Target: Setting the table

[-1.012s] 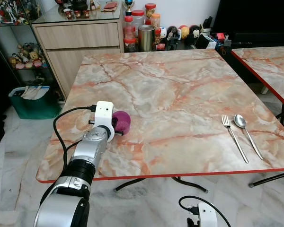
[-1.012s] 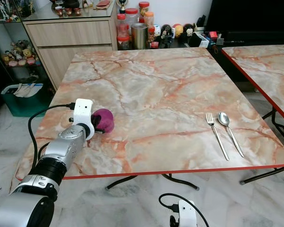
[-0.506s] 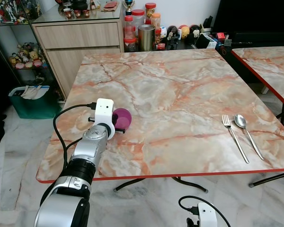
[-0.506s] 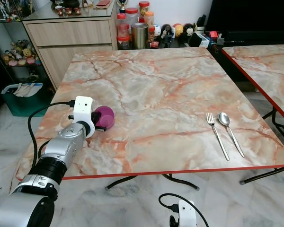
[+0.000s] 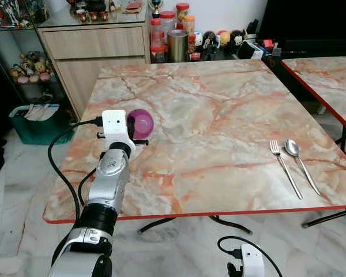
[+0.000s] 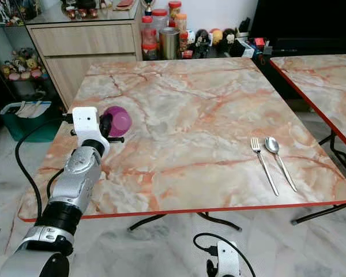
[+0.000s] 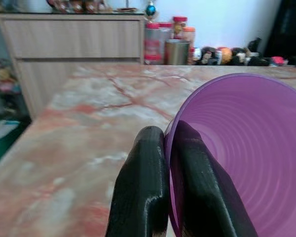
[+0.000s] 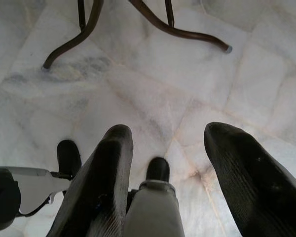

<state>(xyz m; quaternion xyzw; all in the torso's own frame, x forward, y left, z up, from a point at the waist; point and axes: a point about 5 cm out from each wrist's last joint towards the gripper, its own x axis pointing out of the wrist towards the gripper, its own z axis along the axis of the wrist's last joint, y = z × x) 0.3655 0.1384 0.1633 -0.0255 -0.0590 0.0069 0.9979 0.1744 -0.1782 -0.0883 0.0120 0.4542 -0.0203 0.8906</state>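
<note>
Right gripper [image 8: 167,182] hanging idle high above the marble floor, fingers parted, left gripper [image 7: 172,197] extended over the table's [image 5: 219,144] near-left part, fingers pinching the rim of a ribbed purple plastic bowl [image 5: 139,123], metal fork [image 5: 285,167] and spoon [image 5: 300,164] side by side near the table's right edge

1. Left silver arm reaches forward, wrist raised; left end effector [image 7: 168,197] has its black fingers [image 7: 140,192] pinched on the rim of a purple plastic bowl [image 5: 140,123].
2. Right end effector [image 8: 170,173] hangs, pointing down, fingers spread apart.
</note>
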